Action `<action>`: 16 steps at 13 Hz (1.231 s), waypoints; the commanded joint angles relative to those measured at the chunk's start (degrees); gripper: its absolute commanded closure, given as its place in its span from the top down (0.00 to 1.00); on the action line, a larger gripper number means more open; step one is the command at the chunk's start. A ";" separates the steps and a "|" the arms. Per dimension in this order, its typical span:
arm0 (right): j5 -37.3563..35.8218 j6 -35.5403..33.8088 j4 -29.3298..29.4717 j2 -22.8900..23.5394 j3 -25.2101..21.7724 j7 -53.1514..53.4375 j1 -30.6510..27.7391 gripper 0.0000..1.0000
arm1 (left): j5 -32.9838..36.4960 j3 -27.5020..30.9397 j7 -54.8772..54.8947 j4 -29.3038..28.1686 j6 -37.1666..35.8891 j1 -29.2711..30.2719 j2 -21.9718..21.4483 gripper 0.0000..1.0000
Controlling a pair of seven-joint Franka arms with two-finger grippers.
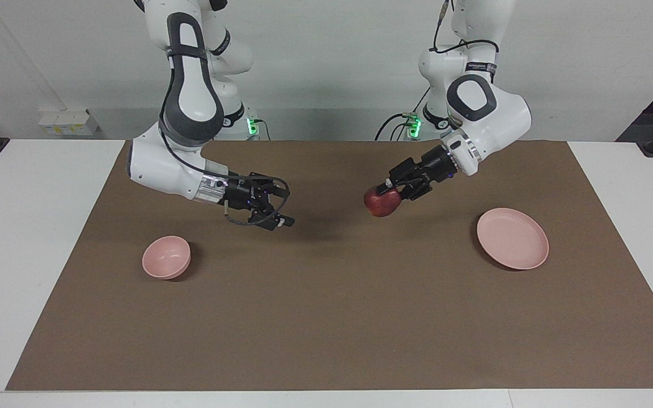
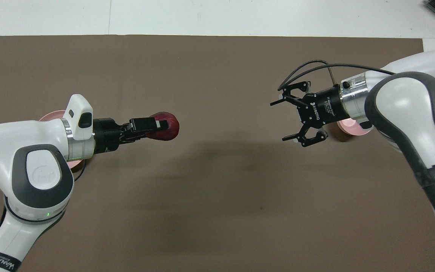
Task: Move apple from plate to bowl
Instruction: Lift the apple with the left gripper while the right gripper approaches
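The dark red apple (image 1: 382, 202) is held in my left gripper (image 1: 388, 194), up in the air over the brown mat, between the plate and the bowl. In the overhead view the left gripper (image 2: 158, 124) is shut on the apple (image 2: 167, 126). The flat pink plate (image 1: 512, 238) lies bare toward the left arm's end; in the overhead view the plate (image 2: 51, 114) is mostly hidden under the left arm. The small deep pink bowl (image 1: 166, 256) sits toward the right arm's end, partly hidden under the right wrist in the overhead view (image 2: 347, 127). My right gripper (image 1: 282, 207) (image 2: 278, 121) hangs open and empty over the mat beside the bowl.
A brown mat (image 1: 326, 317) covers most of the white table (image 1: 26, 238). Nothing else stands on it.
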 commanded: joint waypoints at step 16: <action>15.30 12.42 -0.01 -0.10 0.36 3.88 11.51 1.00 | -8.35 -8.88 -0.08 4.85 14.40 -0.71 2.95 0.00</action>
